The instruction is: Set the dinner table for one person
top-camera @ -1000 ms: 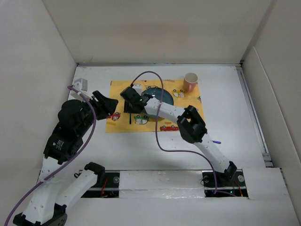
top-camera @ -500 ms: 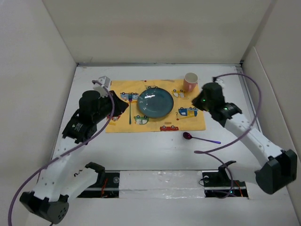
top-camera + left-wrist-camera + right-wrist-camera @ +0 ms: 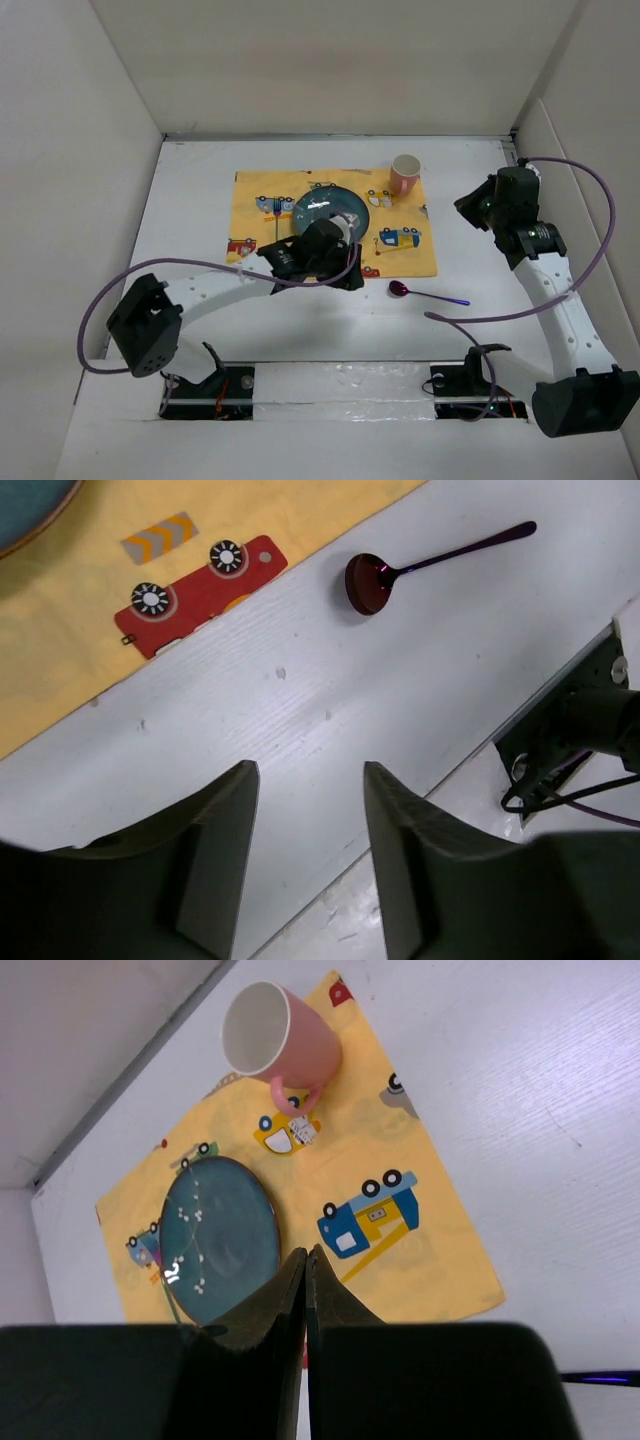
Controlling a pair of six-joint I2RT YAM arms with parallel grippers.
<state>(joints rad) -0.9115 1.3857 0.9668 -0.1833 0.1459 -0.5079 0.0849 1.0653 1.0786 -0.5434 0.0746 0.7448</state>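
Spoon (image 3: 375, 580) on the dinner table (image 3: 300, 730) beyond spread left fingers (image 3: 215, 855) (empty), right fingers (image 3: 272, 1312) pressed together

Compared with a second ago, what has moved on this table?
The left gripper swung from the left side of the yellow printed cloth to its near edge, open, facing the purple metal spoon. The right gripper, shut, drew back rightward. Spoon, round blue plate, pink mug and cloth stayed put.
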